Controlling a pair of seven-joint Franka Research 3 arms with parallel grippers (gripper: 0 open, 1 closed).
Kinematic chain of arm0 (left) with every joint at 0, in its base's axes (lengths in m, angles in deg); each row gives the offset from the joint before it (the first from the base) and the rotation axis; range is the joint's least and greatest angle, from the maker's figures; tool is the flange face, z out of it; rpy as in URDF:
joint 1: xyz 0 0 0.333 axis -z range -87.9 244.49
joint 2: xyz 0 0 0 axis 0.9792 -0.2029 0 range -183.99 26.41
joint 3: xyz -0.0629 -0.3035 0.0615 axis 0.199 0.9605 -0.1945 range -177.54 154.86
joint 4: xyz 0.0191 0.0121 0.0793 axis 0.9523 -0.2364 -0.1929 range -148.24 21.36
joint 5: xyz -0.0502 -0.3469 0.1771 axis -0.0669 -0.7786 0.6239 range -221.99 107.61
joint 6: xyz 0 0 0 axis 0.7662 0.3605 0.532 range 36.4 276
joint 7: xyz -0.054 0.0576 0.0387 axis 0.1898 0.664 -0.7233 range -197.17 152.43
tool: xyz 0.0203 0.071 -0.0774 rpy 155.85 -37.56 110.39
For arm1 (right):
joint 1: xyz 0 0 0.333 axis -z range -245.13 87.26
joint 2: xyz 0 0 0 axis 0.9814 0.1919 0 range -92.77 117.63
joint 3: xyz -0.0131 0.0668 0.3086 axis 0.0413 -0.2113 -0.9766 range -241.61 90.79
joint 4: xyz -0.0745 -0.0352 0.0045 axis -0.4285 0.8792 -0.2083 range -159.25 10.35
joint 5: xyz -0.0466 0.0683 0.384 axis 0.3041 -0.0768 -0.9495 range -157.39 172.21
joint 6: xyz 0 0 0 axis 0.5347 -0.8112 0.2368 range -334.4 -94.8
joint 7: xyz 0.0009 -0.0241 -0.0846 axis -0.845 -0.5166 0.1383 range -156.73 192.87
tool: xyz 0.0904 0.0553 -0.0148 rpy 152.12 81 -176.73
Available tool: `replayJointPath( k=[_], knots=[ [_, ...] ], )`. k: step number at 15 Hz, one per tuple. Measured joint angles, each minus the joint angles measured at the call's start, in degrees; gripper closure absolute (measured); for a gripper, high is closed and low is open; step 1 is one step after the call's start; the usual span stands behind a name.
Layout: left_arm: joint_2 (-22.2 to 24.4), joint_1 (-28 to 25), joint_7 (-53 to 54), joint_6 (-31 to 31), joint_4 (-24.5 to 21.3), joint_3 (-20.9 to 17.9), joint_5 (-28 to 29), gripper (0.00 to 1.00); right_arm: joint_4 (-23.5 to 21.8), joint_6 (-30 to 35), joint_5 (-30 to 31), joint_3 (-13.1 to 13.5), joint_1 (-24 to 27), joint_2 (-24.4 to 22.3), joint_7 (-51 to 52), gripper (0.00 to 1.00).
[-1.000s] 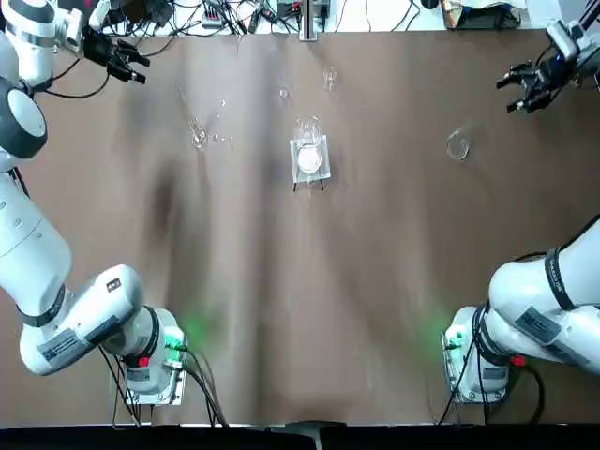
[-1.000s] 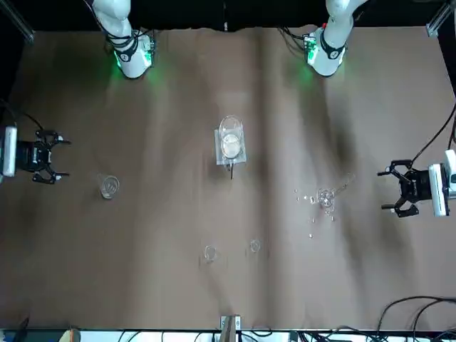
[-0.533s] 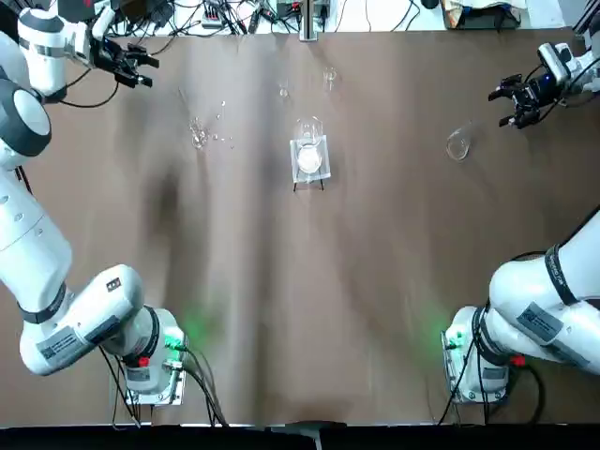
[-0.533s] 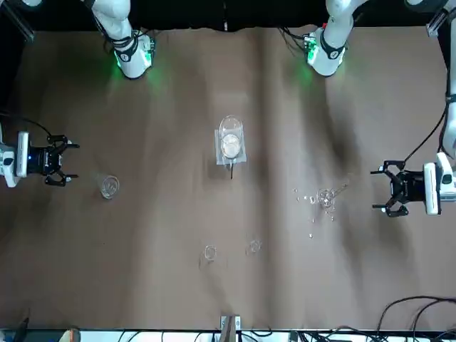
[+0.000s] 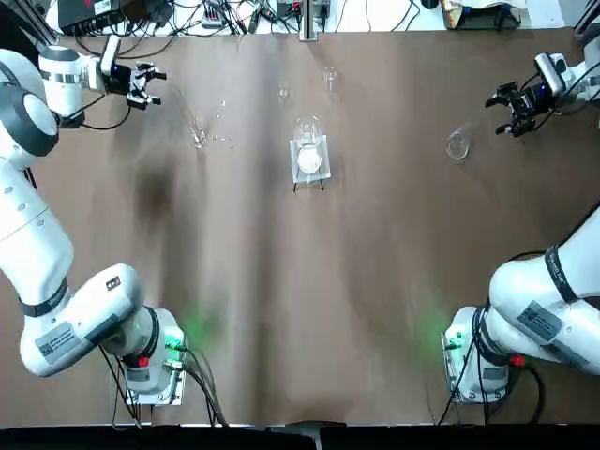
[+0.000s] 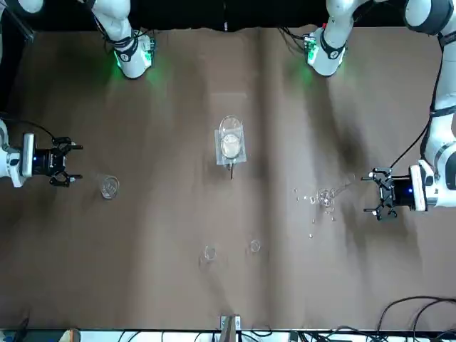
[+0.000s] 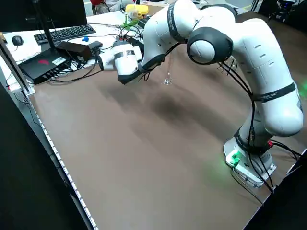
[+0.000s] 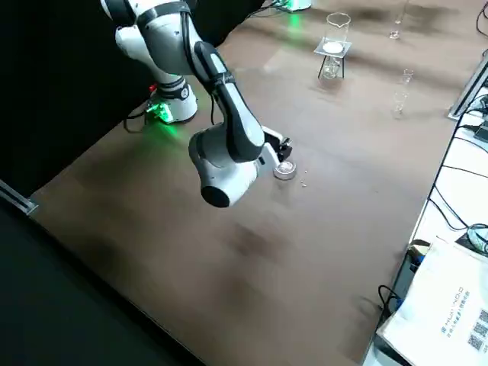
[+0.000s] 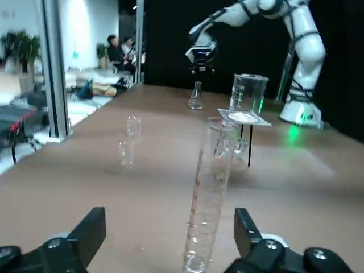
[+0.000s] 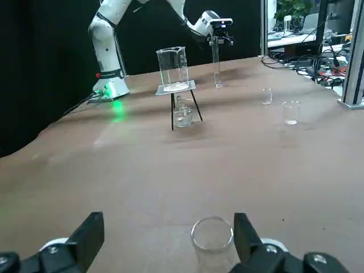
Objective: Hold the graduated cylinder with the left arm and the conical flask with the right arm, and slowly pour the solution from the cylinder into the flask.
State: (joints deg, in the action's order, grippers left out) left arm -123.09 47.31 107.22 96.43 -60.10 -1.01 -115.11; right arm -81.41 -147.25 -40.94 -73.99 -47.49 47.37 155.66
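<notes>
- Right now the left gripper (image 5: 148,84) hangs over the table's far left part, its two fingers spread wide apart with nothing held between them
- The measuring cylinder (image 9: 207,199) stands upright on the table, near that gripper and untouched by it, its long clear wall marked with lines
- Around the cylinder's foot I can see small clear bits (image 5: 222,138) scattered on the brown table (image 5: 375,281)
- Over at the far right, the right gripper (image 5: 511,108) is wide open too, both fingers well apart and holding nothing
- The flask (image 9: 195,98) stands upright on the table near the right gripper, clear of its fingers, with its round rim facing up
- Between the two arms, a square stand (image 8: 333,49) on thin black legs carries a clear beaker (image 9: 248,94) and a white disc (image 8: 333,47), and a smaller glass vessel (image 10: 183,115) sits under it
- Two little glass cups (image 10: 291,112) are farther back on the table, apart from each other, between the cylinder and the flask from side to side
- Beyond the table's far edge lie tangled cables (image 5: 192,19), and off in the room some people (image 9: 119,54) are sitting
</notes>
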Motion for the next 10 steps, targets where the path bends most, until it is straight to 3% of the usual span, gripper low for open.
replayJointPath(
  k=[5,10],
  knots=[
    [-0.43,-0.06,6.23,-2.15,-0.58,0.03,-0.04,0.0,0.01,0.01,-0.2,0.0,1.01,1.71,2.03,0.0],
    [-0.96,1.39,6.52,-0.84,-2.14,0.1,-0.57,0.0,0.03,0.0,-5.52,0.01,1.11,6.23,3.56,0.0]
  ],
)
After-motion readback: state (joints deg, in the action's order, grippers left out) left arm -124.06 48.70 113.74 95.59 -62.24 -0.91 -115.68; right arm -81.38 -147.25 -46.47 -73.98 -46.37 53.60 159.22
